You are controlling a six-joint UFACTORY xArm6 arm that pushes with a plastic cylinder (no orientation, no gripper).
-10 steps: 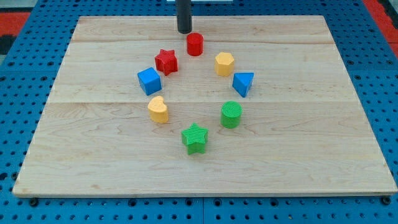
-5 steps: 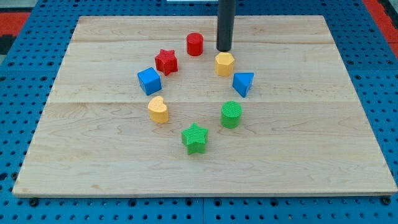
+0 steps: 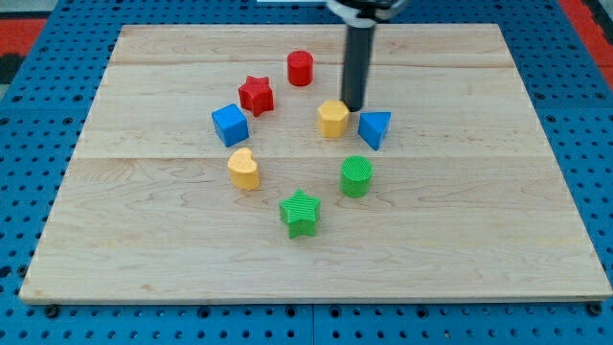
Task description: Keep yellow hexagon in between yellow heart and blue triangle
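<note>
Our rod ends in my tip, which sits on the board just at the upper right edge of the yellow hexagon, touching it or nearly so; the rod carries no jaws, so it grasps nothing and merely stands against the block. The blue triangle lies just to the tip's lower right, close beside the hexagon with a narrow gap between them; we cannot tell whether the tip touches the triangle. The hexagon stands in the upper middle of the board, left of the triangle and up and to the right of the yellow heart; the heart is well apart from it, toward the view's left and lower down. We see the green cylinder below the hexagon and triangle, and the green star further down, nearest the view's bottom. Up from the tip, toward the view's top left, stands the red cylinder; the red star lies left of the hexagon and a little higher; the blue cube sits below and left of that star, just above the heart. The rod rises straight out of the view's top.
</note>
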